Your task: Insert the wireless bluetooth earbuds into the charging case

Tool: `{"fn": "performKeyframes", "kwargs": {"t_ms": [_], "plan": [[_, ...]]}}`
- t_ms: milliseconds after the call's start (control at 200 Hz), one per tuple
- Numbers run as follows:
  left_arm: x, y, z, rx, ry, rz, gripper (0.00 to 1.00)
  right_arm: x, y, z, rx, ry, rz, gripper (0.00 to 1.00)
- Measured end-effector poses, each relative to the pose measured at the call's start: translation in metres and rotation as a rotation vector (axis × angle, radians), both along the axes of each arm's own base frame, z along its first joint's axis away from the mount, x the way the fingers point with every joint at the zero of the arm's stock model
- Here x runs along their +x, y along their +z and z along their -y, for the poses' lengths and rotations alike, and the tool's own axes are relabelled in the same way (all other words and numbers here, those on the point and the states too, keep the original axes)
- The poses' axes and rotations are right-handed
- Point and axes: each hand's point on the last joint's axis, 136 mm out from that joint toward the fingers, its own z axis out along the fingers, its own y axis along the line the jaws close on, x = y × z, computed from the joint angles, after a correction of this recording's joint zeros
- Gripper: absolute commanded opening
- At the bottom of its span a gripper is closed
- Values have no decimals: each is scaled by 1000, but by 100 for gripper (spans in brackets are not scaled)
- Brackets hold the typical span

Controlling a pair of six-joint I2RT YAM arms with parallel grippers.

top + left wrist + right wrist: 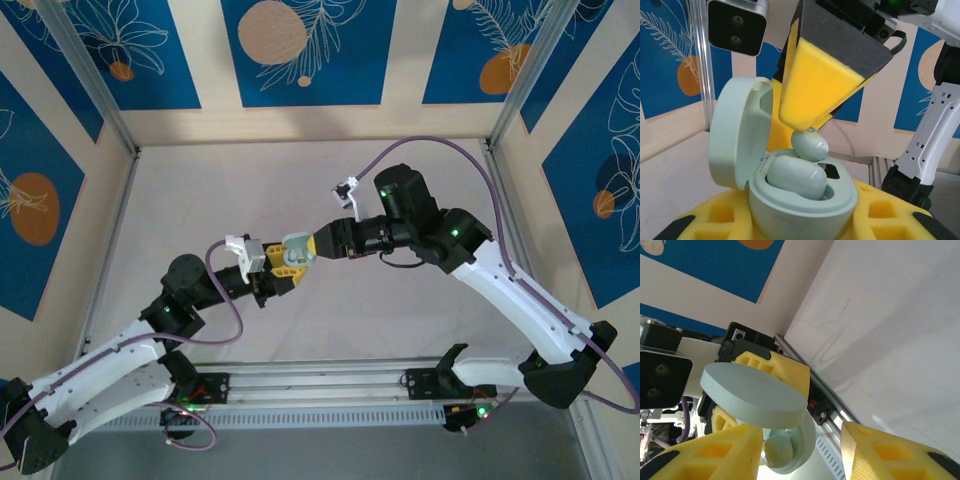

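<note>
Clenched left fingers (705,220) grip the open charging case (800,216) with one earbud (795,179) seated, while the right fingers (815,85), apart but closing, leave the second earbud (810,144) perched unseated at the case's twelve o'clock side, where a brush from them could flick it onto the desk (300,190)

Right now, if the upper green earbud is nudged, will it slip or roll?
Likely slippery: the upper earbud looks glossy and smooth. Its rounded shape may let it roll against the seated earbud instead of dropping into the charging case. It seems tiny and light, so a gentle push should suffice.
</note>
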Motion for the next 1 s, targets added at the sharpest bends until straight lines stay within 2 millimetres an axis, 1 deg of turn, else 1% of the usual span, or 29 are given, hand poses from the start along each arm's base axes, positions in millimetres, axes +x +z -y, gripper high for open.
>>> {"fn": "performKeyframes", "kwargs": {"t_ms": [75, 235, 315, 420, 595, 815, 865, 1000], "plan": [[0, 0, 0, 0, 0, 0, 30, -2, 3, 1, 6, 0, 5, 41], [0, 0, 0, 1, 0, -1, 30, -5, 5, 2, 15, 9, 3, 28], [0, 0, 0, 1, 0, -1, 30, -7, 6, 0, 20, 17, -7, 25], [0, 0, 0, 1, 0, -1, 30, -10, 6, -1, 24, 28, -11, 23], [0, 0, 0, 1, 0, -1, 30, -12, 6, -3, 24, 34, -12, 24], [1, -1, 0, 2, 3, -2, 30, -7, 6, -8, 20, 35, -15, 24], [1, -1, 0, 2, 5, -3, 30, -6, 5, -8, 19, 34, -15, 22], [2, -1, 0, 1, 8, -3, 30, -6, 7, -8, 21, 32, -11, 23]]}}
